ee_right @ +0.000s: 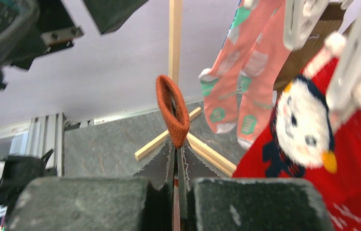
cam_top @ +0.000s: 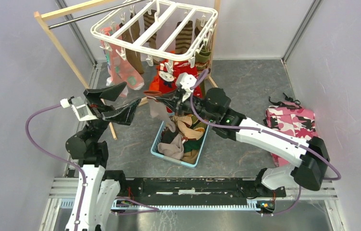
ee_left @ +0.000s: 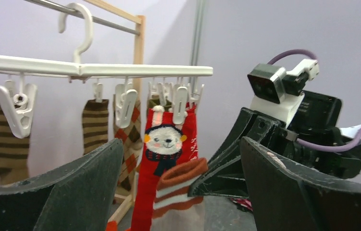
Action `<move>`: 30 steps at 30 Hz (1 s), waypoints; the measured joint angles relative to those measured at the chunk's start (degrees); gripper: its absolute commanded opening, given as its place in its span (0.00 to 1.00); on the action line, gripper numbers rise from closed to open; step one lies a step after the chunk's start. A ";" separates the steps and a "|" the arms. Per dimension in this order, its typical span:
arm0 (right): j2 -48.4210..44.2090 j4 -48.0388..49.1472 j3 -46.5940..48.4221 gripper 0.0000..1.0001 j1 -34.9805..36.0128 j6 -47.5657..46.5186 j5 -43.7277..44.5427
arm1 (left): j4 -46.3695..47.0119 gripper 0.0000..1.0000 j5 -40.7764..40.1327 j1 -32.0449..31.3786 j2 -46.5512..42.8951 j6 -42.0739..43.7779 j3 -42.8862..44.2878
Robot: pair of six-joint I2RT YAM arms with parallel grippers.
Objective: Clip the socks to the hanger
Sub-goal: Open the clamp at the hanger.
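My right gripper (cam_top: 152, 99) is shut on the reddish-brown striped cuff of a pale beige sock (cam_top: 161, 114), which hangs down above the basket. In the right wrist view the cuff (ee_right: 172, 108) loops up out of the shut fingertips (ee_right: 176, 149). My left gripper (cam_top: 132, 94) is open and empty, facing the cuff from the left. In the left wrist view the cuff (ee_left: 180, 185) sits between its two wide-apart fingers (ee_left: 80, 187), a little beyond them. The white hanger (cam_top: 154, 29) hangs above and behind, with several socks clipped on and free clips (ee_left: 17, 108) along its near edge.
A red bear-patterned sock (ee_left: 166, 159) hangs right behind the held cuff. A light-blue basket (cam_top: 158, 150) of mixed socks stands below. A wooden rail stand (cam_top: 60, 48) carries the hanger. A pink camouflage garment (cam_top: 291, 122) lies at the right.
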 measured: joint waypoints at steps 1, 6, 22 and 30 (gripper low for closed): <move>1.33 0.04 1.70 0.00 1.03 -0.07 1.92 | -1.92 0.96 -0.57 0.00 -1.07 0.96 0.17; 4.13 -0.48 4.70 0.00 2.82 -0.15 11.82 | -10.01 0.99 -2.32 0.00 -3.06 4.33 0.96; 0.94 -0.44 0.20 0.00 0.87 -3.37 27.32 | 13.75 0.95 3.15 -3.02 19.02 -8.11 1.27; -0.04 -0.46 -1.31 0.00 -1.95 -2.75 27.65 | 1.16 0.84 0.68 -11.82 15.91 8.90 7.21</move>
